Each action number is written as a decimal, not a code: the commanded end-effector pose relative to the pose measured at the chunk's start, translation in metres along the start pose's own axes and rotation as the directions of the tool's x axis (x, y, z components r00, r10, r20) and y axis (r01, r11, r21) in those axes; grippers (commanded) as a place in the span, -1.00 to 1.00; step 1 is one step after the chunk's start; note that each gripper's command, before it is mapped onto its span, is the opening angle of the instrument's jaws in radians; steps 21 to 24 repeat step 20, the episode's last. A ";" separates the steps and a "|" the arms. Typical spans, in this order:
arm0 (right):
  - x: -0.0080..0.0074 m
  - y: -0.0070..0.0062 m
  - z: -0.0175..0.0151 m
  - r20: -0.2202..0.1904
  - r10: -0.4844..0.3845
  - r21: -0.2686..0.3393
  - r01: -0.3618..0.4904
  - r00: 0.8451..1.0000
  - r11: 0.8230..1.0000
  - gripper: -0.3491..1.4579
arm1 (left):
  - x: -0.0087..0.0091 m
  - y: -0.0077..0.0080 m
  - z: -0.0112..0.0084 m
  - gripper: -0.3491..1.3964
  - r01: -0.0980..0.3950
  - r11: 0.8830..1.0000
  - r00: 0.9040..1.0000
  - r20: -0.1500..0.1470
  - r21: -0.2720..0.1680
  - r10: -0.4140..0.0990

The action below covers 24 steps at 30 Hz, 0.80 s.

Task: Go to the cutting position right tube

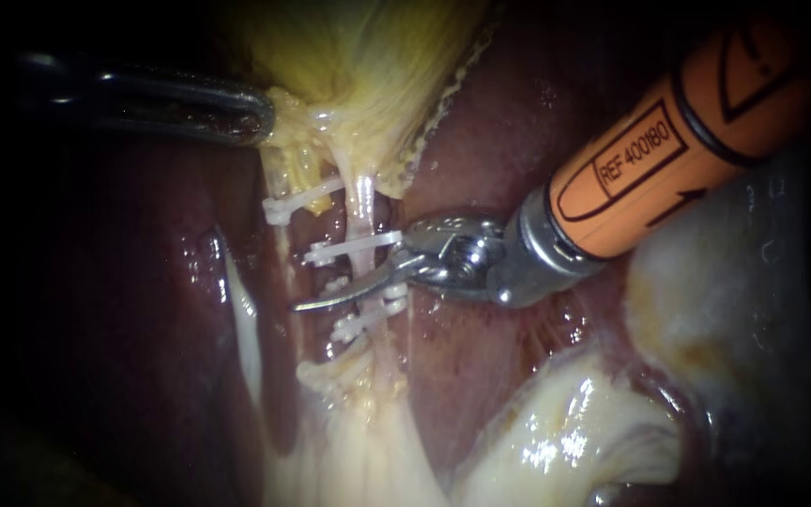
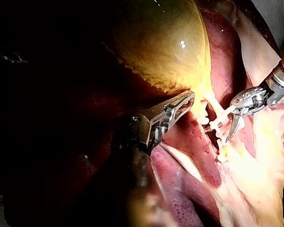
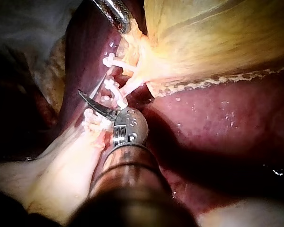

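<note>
Here, nearest to us, pale fatty tissue [image 1: 556,432] fills the lower right of the endoscope view. Above it the orange shaft of our right instrument [image 1: 359,272] comes down from the upper right to the middle of the frame. Its jaws stand open, with a gap between the two blades. The long lower blade lies across the right tube [image 1: 361,211] with its tip pointing to the lower left, and the shorter upper one ends just beside the tube; they grip nothing. The right tube is the pale strand running down the middle of the frame from the gallbladder [image 1: 368,66]. It carries an upper clip [image 1: 349,249] and a lower clip [image 1: 368,319], and the lower blade crosses it between these two. The left wrist view shows the same gap, with the upper clip near the mouth of the blades. A third clip [image 1: 298,204] sits a little up and to the left, on tissue we cannot make out clearly. Farther back, our left instrument [image 1: 260,117] enters from the upper left, its jaws closed on the yellow tissue at the neck of the gallbladder. Behind everything lies the dark red liver [image 1: 143,310].
</note>
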 end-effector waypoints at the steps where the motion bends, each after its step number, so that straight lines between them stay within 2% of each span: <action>1: 0.0003 -0.0005 -0.0001 -0.004 0.000 0.012 0.000 1.000 1.000 0.97 | 0.0000 0.0000 0.0000 -1.00 0.000 1.000 1.000 0.000 0.000 0.000; 4: 0.0012 -0.0021 -0.0002 -0.019 -0.001 0.043 0.002 1.000 0.999 0.97 | 0.0000 0.0000 0.0000 -1.00 0.000 1.000 1.000 0.000 0.000 0.000; 8: 0.0017 -0.0031 -0.0002 -0.013 -0.010 0.080 0.011 1.000 0.997 0.97 | 0.0000 0.0000 0.0000 -1.00 0.000 1.000 1.000 0.000 0.000 0.000; 12: 0.0017 -0.0031 -0.0001 -0.004 -0.019 0.095 0.020 1.000 0.995 0.97 | 0.0000 0.0000 0.0000 -1.00 0.000 1.000 1.000 0.000 0.000 0.000; 24: 0.0012 -0.0024 -0.0003 0.006 -0.022 0.081 0.021 1.000 0.996 0.95 | 0.0000 0.0000 0.0000 -1.00 0.000 1.000 1.000 0.000 0.000 0.000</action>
